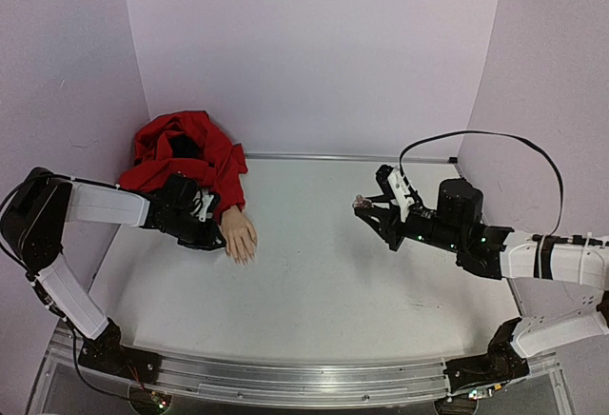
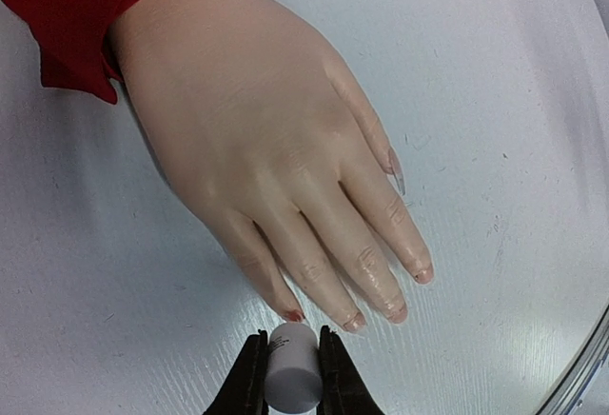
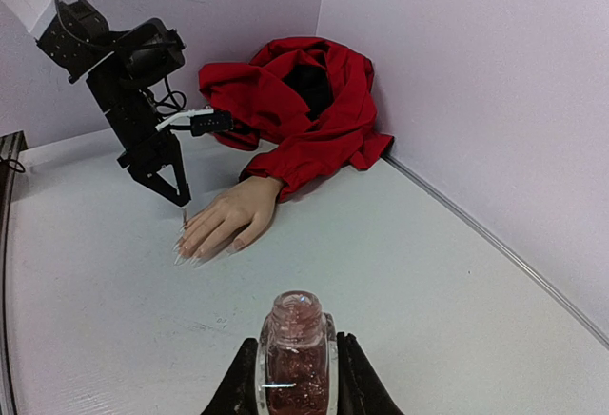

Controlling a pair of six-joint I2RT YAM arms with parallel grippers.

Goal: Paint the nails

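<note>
— Where's the left pincer [image 2: 291, 377] standing?

— Low over the table [image 2: 495, 91], clenched on a small white cap [image 2: 290, 369], a smooth matt cylinder. The nails [image 2: 354, 322] lie just ahead of its tips, at the ends of the dummy hand [image 2: 247, 129]. That hand rests palm down, fingers pointing at the pincer.

— Is anything touching a nail?

— From across the table I see a thin stem [image 3: 184, 213] reaching down from the cap to the fingertips. Whether it meets a nail I can't tell; it's too small. The nail nearest the pincer looks reddish, the rest pale and glossy.

— What room is there around it?

— Beyond the hand a red cloth sleeve [image 2: 76, 6] runs into a crumpled heap [image 1: 186, 153] in the corner, against flat lilac walls [image 1: 314, 53]. To the pincer's right lies a broad stretch of white, faintly scuffed table.

— And the other one?

— The right pincer [image 3: 295, 382] is well apart across that stretch, gripping a squat glass bottle [image 3: 295, 344] of glittery pink polish, upright, neck uncapped. The side wall is near on its right. A metal rail [image 1: 285, 377] edges the table by the arms' bases.
</note>
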